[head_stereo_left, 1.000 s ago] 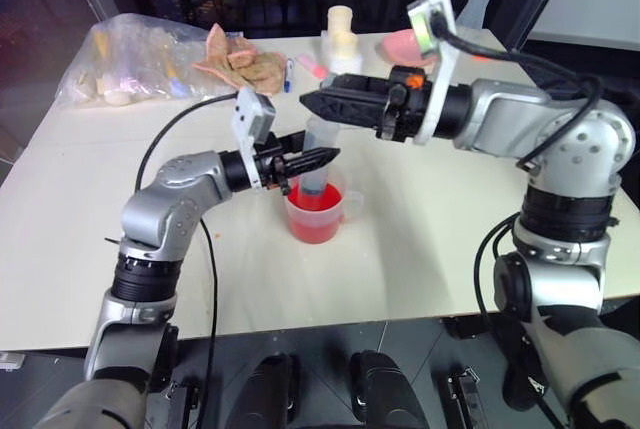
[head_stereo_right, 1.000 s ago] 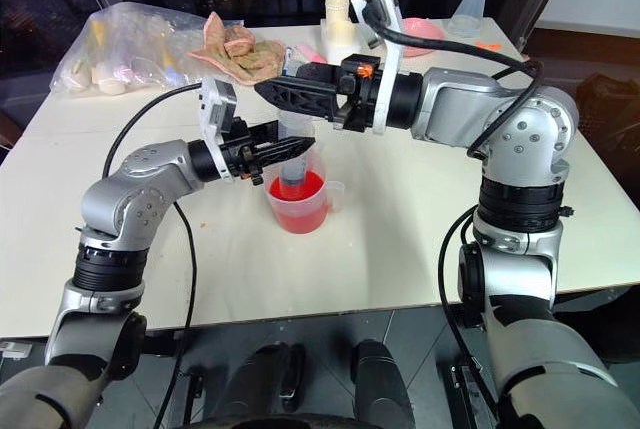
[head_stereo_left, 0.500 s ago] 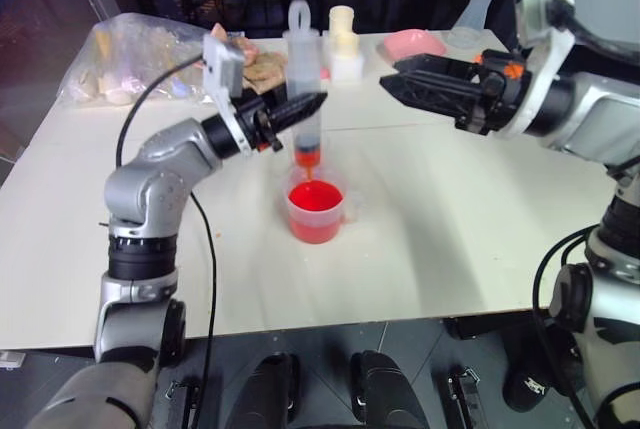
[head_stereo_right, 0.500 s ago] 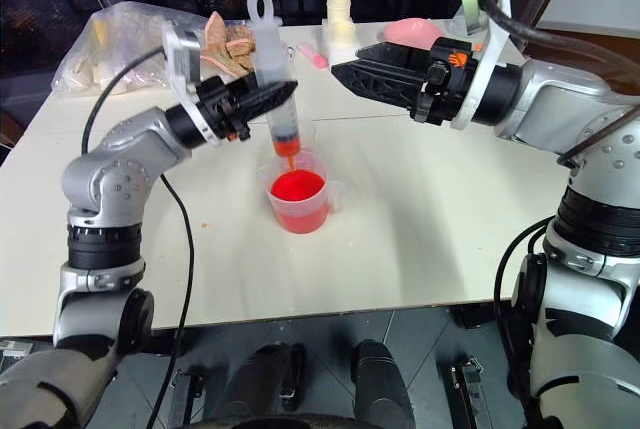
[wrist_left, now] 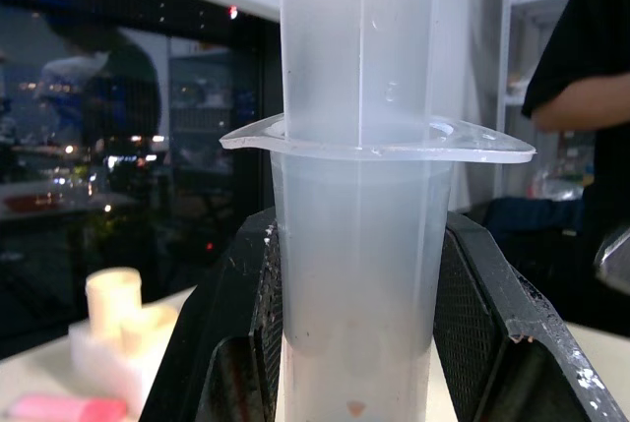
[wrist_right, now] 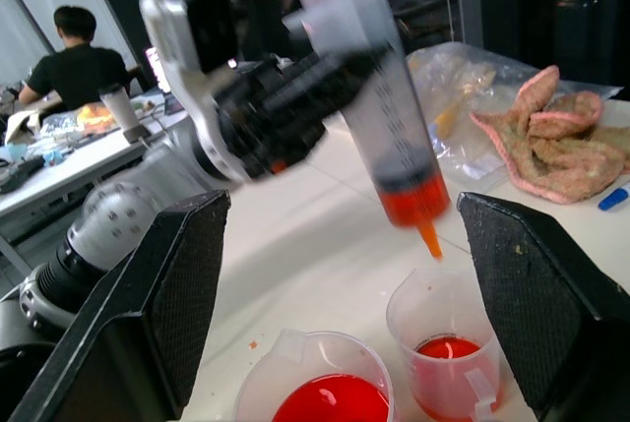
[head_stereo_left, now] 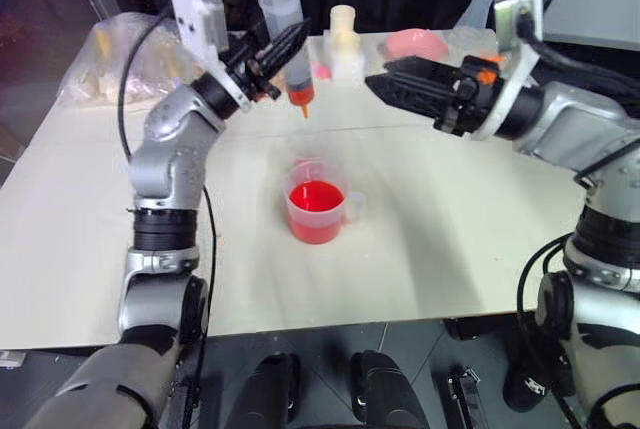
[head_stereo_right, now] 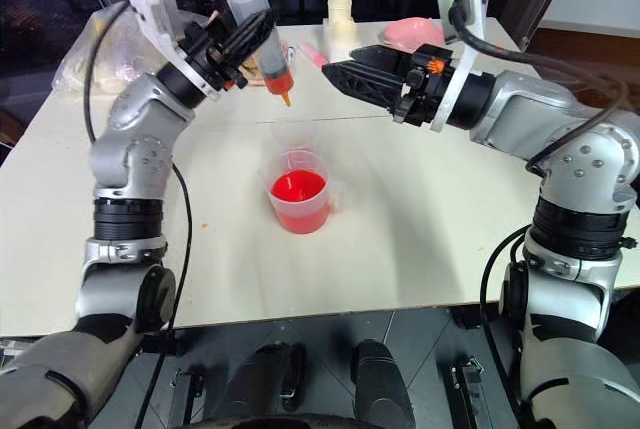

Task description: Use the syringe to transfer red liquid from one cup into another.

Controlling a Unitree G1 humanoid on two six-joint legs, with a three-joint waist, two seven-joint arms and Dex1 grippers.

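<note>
Left gripper clenched on the syringe barrel, upper left of frame, orange tip down, a little red liquid inside. Right gripper released, empty, upper centre right. Handled cup mid-frame, half full of red; narrow cup just behind it, some red in the bottom. Syringe looks light, stiff, slick plastic: best held mid-barrel below the flange. Plunger probably half drawn, hard to tell.
</note>
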